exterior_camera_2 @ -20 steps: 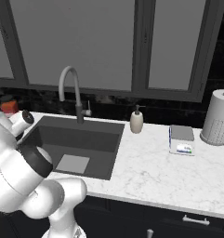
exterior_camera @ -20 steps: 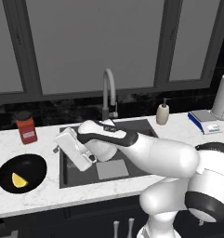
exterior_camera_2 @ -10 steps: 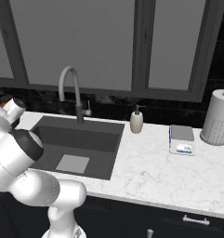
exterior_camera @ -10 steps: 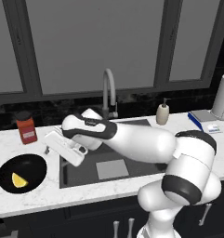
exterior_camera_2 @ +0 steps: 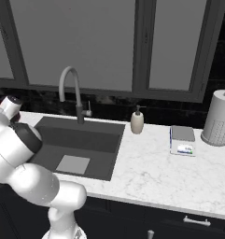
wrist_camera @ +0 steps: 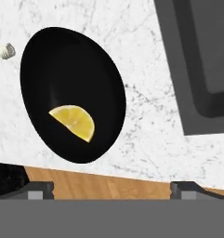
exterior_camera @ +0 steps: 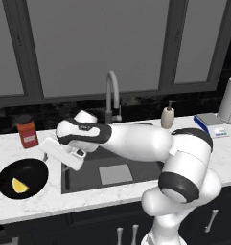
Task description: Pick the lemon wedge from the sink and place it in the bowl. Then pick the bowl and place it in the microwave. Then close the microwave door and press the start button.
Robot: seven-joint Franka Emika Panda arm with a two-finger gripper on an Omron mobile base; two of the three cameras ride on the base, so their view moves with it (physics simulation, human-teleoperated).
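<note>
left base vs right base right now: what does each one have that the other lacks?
Left base view alone: the black bowl on the counter with the lemon wedge lying in it, and the orange-red jar behind it.

Right base view alone: no object of its own.

Both: the sink with its pale mat and faucet, the soap dispenser, the paper towel roll, and the windows.

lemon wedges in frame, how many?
1. The lemon wedge lies inside the black bowl on the counter left of the sink. None seen elsewhere.
</note>
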